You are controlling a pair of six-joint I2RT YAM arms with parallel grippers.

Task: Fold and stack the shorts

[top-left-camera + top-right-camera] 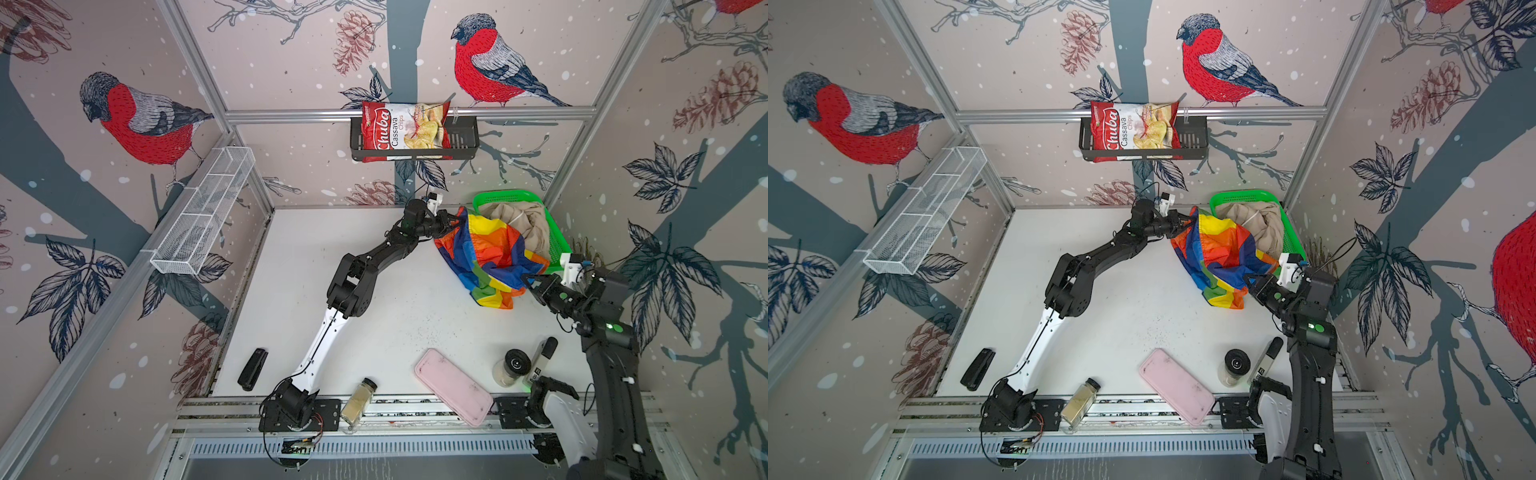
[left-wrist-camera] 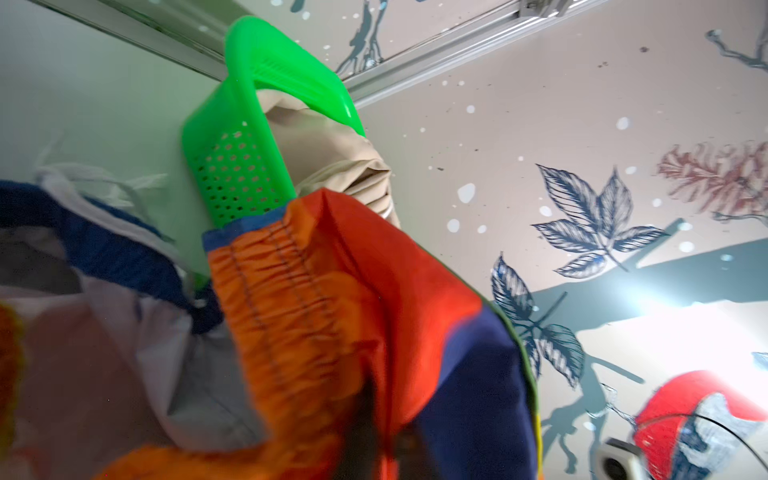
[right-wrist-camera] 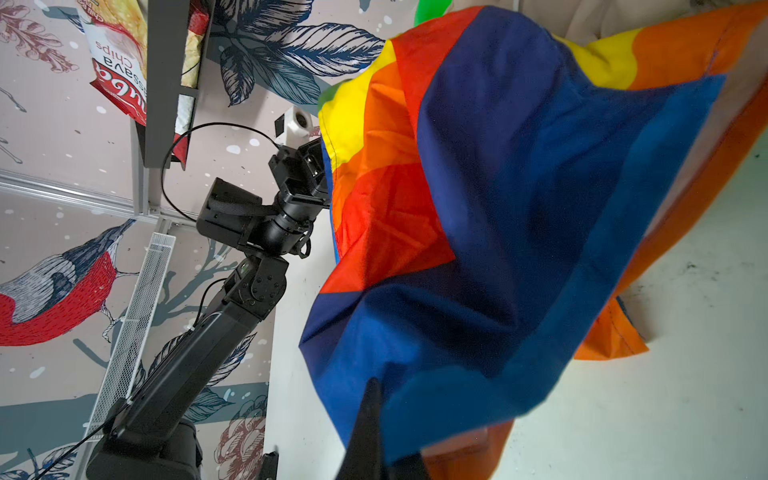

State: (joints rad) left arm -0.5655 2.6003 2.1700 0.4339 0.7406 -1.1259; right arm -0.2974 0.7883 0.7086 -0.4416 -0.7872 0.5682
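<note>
Beside basket (image 1: 498, 194) holding beige shorts (image 1: 524, 224), left fingers (image 1: 450, 221), right fingers (image 1: 535, 283) apparently pinching rainbow shorts (image 1: 486, 257)

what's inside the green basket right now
The beige shorts lie bunched inside the green basket. The rainbow shorts cover its left side in both top views, so the basket floor and anything under the cloth cannot be seen.
</note>
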